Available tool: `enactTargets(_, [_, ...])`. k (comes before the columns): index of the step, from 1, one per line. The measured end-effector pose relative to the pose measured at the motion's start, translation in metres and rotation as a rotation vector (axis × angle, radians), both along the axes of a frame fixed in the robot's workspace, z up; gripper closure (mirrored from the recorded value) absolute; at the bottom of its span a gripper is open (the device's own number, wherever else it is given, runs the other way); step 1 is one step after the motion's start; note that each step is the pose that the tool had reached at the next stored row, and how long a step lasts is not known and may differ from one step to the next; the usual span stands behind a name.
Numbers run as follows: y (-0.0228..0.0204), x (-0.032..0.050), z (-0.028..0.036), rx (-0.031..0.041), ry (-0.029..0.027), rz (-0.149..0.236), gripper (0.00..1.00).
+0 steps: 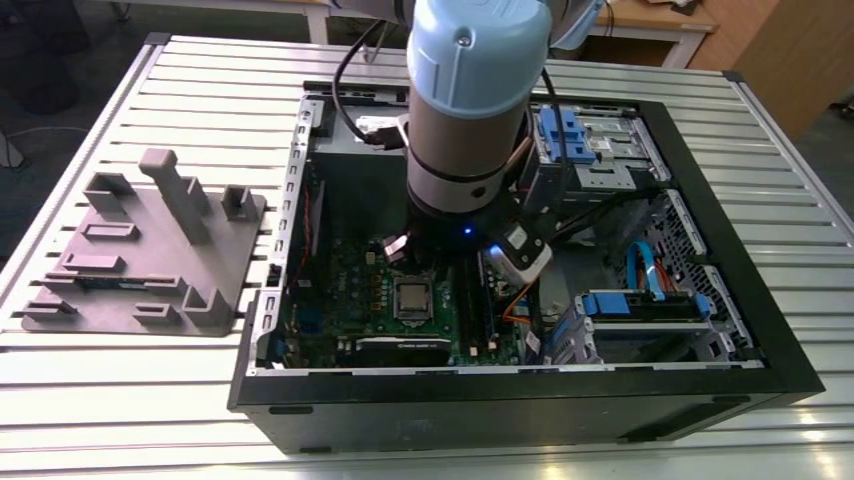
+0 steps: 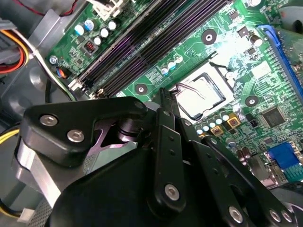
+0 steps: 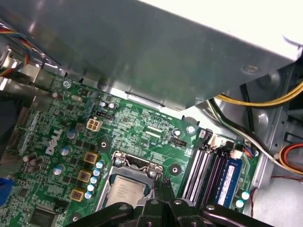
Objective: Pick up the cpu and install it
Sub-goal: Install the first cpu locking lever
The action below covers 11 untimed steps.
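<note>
Your gripper hangs just over the edge of the socket, fingertips drawn together with nothing between them. The cpu lies flat in the socket on the motherboard, inside the case. Placement looks done. You cannot tell whether the bracket is latched over it.

The arm hides the motherboard's far part in the exterior view; the gripper covers one edge of the cpu in the first wrist view.
</note>
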<state>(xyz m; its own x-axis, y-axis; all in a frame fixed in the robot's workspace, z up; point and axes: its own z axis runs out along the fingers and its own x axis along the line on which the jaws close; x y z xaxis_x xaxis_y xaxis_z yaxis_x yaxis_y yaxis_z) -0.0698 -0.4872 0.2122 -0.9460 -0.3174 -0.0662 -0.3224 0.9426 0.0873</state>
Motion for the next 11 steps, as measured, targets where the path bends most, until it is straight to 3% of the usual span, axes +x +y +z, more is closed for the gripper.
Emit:
enactTargets(2, [-0.0007, -0.0001, -0.0003, -0.0032, 0.0003, -0.004, 0.90])
enactTargets(11, [-0.0051, -0.0001, -0.0025, -0.0048, 0.0015, -0.002, 0.90])
